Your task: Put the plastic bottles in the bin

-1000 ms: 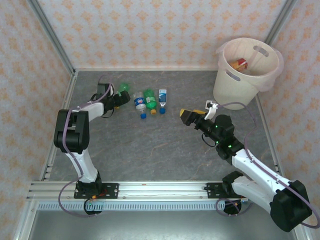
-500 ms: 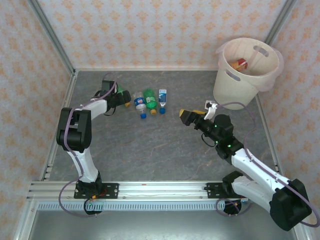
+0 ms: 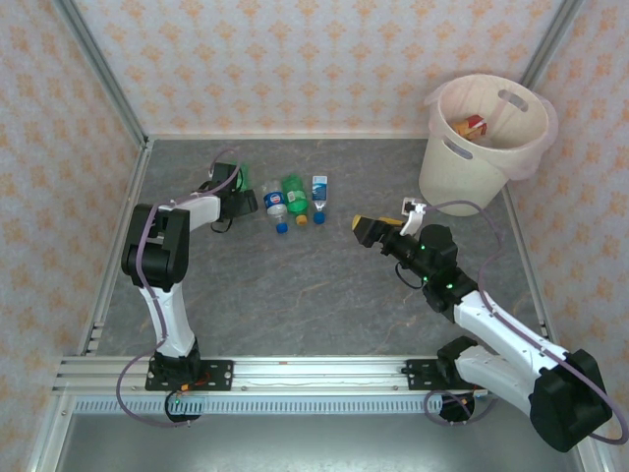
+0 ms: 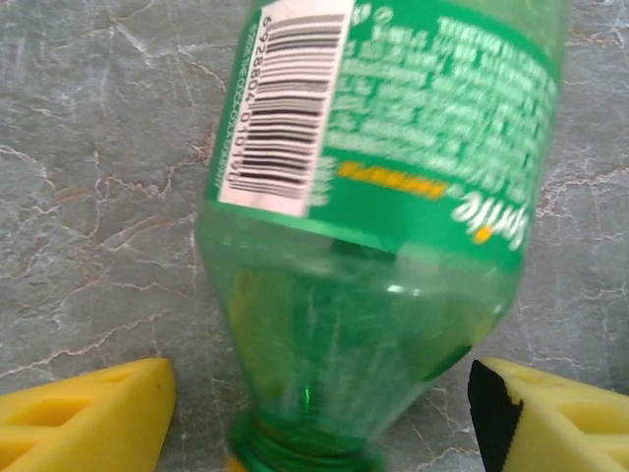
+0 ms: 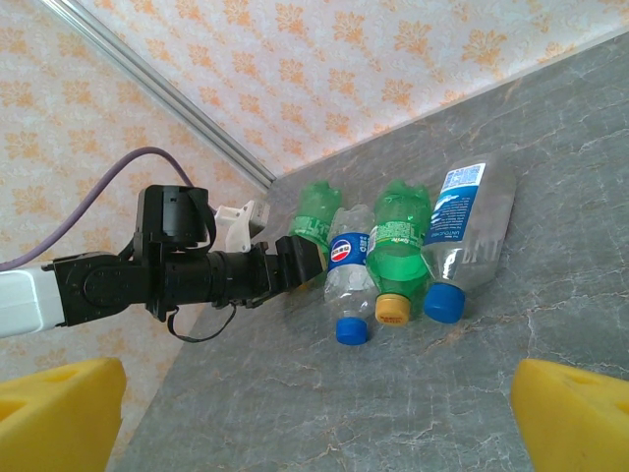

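Up close, the green bottle (image 4: 373,324) has a green label (image 4: 442,118) with the brand Sprite (image 4: 496,218) in white, seen upside down. Beside it is a white barcode (image 4: 285,98), and the digits along its edge begin 6928804. The white small print is too blurred to read. Further off, the Pepsi bottle (image 5: 349,270) shows the round Pepsi emblem on blue, and the writing on the clear bottle (image 5: 462,221) is too small to read
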### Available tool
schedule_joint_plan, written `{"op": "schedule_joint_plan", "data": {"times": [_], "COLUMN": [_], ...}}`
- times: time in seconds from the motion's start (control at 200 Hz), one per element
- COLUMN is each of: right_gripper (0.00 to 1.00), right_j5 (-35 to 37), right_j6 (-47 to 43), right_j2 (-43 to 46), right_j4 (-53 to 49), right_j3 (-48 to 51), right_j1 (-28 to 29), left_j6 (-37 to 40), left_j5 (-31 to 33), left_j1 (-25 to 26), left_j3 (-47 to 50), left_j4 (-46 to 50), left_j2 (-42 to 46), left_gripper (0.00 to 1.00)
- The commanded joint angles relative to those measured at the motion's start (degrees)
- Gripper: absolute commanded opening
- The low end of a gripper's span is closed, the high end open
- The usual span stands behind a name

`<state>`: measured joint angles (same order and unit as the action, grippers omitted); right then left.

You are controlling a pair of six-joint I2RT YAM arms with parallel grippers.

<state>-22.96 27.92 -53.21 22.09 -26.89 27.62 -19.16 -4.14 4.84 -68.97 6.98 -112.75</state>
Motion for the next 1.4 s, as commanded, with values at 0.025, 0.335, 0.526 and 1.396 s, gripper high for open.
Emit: {"op": "schedule_joint_plan", "data": {"times": [0.025, 0.335, 0.526, 1.396], "right_gripper": [1.0, 1.0, 1.0, 1.0], "right_j5": [0.5, 0.4, 0.3, 0.6], "right_j6": [0.5, 0.5, 0.6, 0.8], "right_j2": [-0.2, -0.4, -0.4, 0.7], "right_j4": [0.9, 0.6, 0.5, -0.3], "right_j3": [-0.6, -0.8, -0.9, -1.1], "right_j1": [0.5, 0.5, 0.4, 0.6], "left_j6": [0.3, 1.9, 2.0, 1.5], "left_j5": [0.6, -0.4, -1.7, -1.1], "left_j1": [-0.3, -0.3, -0.2, 1.6], "left_j3": [-2.0, -3.3, -3.5, 3.1], "left_j4": [1.5, 2.3, 2.2, -1.1], "left_j2": [-0.1, -0.9, -0.7, 11.6], "left_gripper": [0.78, 0.69, 0.62, 0.22]}}
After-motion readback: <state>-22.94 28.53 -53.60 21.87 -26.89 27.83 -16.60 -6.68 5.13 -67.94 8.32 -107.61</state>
